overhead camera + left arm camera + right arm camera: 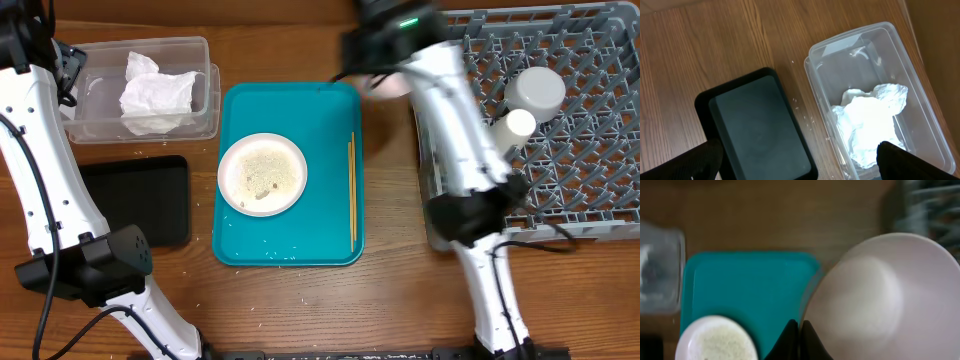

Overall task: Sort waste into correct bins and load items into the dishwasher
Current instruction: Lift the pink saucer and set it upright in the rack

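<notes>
With napkins (155, 95) in the clear tub (205, 50) and a cup (535, 90) in the rack (600, 170), a pale dish (875, 300) is pinched beside that rack by the closed right gripper (799, 330), the left gripper (800, 167) is spread open, empty, and the crumbed plate (262, 173) is left on the teal tray (300, 240).

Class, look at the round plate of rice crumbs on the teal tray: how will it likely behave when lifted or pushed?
The plate looks rigid and shallow, so it would probably lift as a stiff piece. Its loose crumbs would likely slide off if tilted. Lying flat on the teal tray, it may skid when pushed rather than tip.
</notes>
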Robot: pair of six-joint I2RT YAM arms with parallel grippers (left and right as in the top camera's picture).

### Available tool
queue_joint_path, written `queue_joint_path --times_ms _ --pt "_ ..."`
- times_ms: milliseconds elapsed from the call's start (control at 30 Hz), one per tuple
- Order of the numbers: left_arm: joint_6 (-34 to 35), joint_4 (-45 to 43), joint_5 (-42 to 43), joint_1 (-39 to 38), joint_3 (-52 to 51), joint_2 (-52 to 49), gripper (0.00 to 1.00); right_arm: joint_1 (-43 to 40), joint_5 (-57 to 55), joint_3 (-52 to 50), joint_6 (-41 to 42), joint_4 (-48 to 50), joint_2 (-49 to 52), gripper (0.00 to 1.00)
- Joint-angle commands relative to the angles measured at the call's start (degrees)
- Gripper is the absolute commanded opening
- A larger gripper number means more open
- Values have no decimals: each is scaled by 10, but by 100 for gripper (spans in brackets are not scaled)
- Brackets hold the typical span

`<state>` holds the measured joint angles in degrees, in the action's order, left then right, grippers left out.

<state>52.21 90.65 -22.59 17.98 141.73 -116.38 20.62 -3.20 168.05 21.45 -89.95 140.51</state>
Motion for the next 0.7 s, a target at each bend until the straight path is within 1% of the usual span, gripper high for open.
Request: queue_joint_path --times_ms 0,67,133,333,367,433,467,533,667 --pt "5 -1 -11 -3 -1 -5 100 -80 21 57 28 -38 -61 4" --pt "5 0 -11 -3 -1 -5 100 -139 47 76 28 -71 -70 4" --pt "5 0 -11 -3 -1 -5 100 -202 123 75 9 -71 -80 4" --pt "5 -1 -11 -3 -1 -5 100 -379 305 60 8 -71 -81 4" --pt "5 -1 -11 -3 -1 -5 100 -412 340 48 1 -71 -81 4" --pt "5 -1 -11 -3 -1 -5 100 -451 396 28 -23 -71 -81 4" --pt "5 0 -11 -3 -1 -5 100 -472 439 10 -52 -71 -81 4" --pt "5 0 -11 -3 -1 -5 100 -498 497 -30 -93 -71 -81 4" --pt "5 0 -11 -3 -1 -5 100 -533 561 -148 -141 -63 -81 4"
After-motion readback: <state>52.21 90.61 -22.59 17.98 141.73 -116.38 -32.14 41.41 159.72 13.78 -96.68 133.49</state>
